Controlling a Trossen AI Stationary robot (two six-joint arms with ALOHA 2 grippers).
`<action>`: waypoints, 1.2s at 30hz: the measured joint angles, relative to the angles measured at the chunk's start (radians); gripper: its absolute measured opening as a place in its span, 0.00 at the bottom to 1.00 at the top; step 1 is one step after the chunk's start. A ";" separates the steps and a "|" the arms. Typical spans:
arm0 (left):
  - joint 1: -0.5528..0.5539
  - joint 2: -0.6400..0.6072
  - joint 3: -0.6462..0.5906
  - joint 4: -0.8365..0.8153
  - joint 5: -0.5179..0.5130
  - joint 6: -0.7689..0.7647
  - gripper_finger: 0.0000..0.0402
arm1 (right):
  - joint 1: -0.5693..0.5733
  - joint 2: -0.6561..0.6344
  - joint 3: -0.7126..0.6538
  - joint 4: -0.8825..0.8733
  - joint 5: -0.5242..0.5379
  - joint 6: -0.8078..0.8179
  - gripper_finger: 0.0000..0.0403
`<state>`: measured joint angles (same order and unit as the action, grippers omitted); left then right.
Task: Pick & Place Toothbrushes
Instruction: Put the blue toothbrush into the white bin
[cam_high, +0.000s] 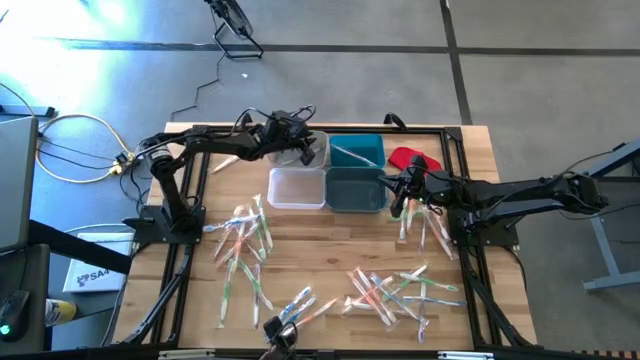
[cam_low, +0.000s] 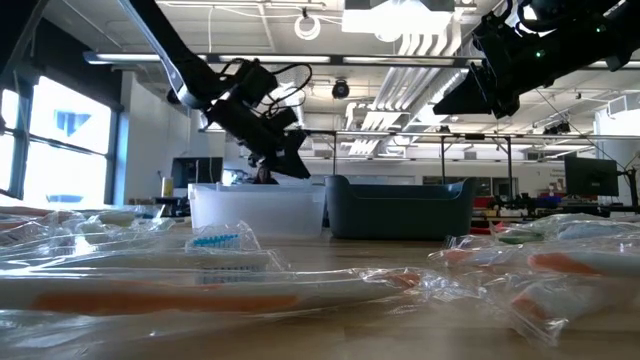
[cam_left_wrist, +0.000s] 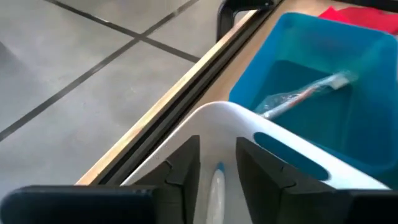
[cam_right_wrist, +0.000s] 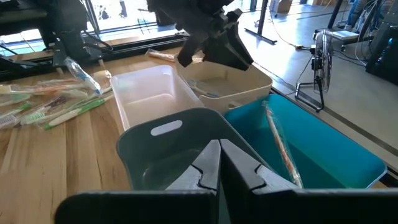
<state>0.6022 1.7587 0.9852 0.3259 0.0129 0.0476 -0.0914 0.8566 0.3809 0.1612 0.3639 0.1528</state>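
Note:
Wrapped toothbrushes lie loose on the wooden table, in a left heap (cam_high: 243, 243) and a right heap (cam_high: 395, 290). Four bins stand at the far middle. My left gripper (cam_left_wrist: 217, 149) hangs open over the far-left beige bin (cam_right_wrist: 227, 87). A toothbrush (cam_left_wrist: 217, 190) shows in the gap between its fingers; it lies on that bin's floor (cam_right_wrist: 208, 93). The blue bin (cam_left_wrist: 323, 118) beside it holds one wrapped toothbrush (cam_left_wrist: 305, 94). My right gripper (cam_right_wrist: 219, 163) is shut and holds nothing, above the grey bin's (cam_right_wrist: 168, 146) right edge.
A white bin (cam_high: 297, 188) stands in front of the beige one. A red cloth-like piece (cam_high: 412, 158) lies right of the blue bin. More toothbrushes (cam_high: 425, 225) lie under the right arm. The table's black frame rail (cam_left_wrist: 186, 99) runs just past the bins.

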 joint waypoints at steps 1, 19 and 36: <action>0.000 -0.007 0.000 -0.009 0.011 0.001 0.21 | 0.000 0.000 0.000 0.000 0.000 0.000 0.01; -0.042 -0.270 0.000 -0.382 0.307 0.065 0.00 | 0.000 0.000 0.000 0.000 -0.001 0.000 0.01; -0.242 -0.500 0.000 -0.730 0.096 0.079 0.00 | 0.000 0.000 0.000 -0.002 -0.007 0.003 0.01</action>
<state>0.3598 1.2583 0.9848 -0.4045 0.1091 0.1266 -0.0914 0.8566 0.3809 0.1596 0.3565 0.1562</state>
